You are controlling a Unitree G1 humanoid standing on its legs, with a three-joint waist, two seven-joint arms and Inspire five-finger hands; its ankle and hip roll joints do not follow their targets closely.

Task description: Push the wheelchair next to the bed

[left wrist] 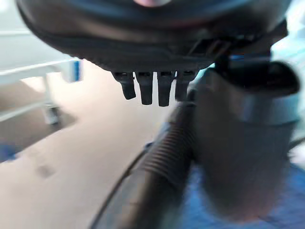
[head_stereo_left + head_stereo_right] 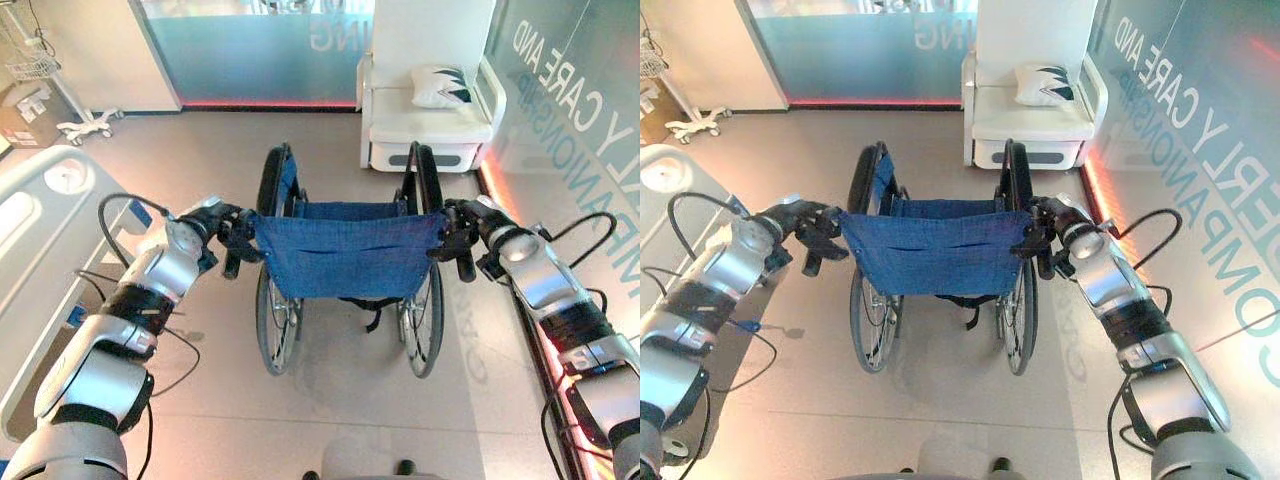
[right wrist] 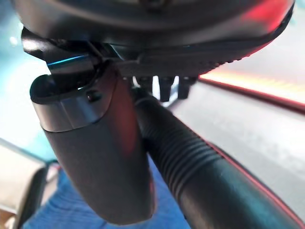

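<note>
You've got the left robot hand (image 2: 232,236) & right robot hand (image 2: 455,236) open at the ribbed push grips of the blue-backed black-framed wheelchair (image 2: 345,262). It stands mid-floor, white-railed bed (image 2: 40,215) well off to the left; the push is left to do.

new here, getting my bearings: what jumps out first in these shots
The wheelchair with its blue cloth back stands in the middle of the floor, seen from behind. The left hand and the right hand are each open at a push handle. A bed lies on the left, and a white armchair with a pillow sits ahead by the glass wall.
</note>
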